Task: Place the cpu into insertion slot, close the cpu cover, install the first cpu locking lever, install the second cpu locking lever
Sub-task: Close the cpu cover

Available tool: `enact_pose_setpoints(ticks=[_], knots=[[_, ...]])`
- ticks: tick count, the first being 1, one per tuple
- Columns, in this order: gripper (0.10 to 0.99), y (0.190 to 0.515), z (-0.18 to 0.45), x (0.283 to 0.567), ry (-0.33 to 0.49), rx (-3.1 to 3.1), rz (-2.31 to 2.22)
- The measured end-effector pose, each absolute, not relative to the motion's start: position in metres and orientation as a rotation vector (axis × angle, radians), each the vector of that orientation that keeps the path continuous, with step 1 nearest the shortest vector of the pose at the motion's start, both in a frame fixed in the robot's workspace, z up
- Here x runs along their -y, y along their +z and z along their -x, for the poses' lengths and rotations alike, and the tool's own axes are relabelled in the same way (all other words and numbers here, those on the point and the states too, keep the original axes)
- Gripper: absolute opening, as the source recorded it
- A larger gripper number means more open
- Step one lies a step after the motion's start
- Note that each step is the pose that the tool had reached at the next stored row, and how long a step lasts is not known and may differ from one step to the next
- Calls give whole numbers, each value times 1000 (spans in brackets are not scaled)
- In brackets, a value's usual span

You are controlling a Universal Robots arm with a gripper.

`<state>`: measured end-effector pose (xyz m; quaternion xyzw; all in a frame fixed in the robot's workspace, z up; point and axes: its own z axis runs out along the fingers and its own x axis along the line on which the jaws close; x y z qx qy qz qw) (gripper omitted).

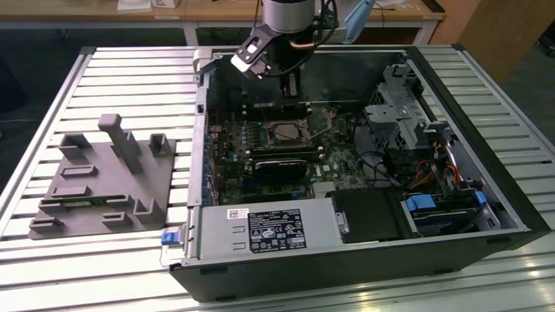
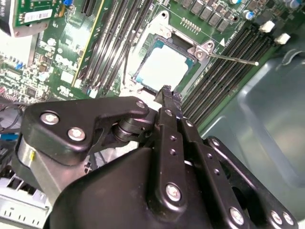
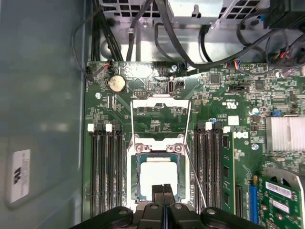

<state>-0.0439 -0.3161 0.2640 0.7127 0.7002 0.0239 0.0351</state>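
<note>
We see our arm [image 1: 290, 13] enter at the top of the exterior view and point steeply downward; a pale camera block [image 1: 249, 55] sits on its wrist, tilted towards the exterior view's left; the gripper [image 3: 163, 189] hangs below with its tips lowest; in both wrist views the two black fingers [image 2: 167, 119] lie flat against each other, with only a hairline seam between them; we see nothing pinched there; the black linkage bars [image 2: 217, 164] behind the fingers are folded in close on either side, bolted at their joints.
</note>
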Motion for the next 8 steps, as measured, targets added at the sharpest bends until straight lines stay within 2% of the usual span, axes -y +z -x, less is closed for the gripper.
enact_pose_setpoints(ticks=[8], knots=[[106, 271, 44, 316, 73, -2152, -2190]])
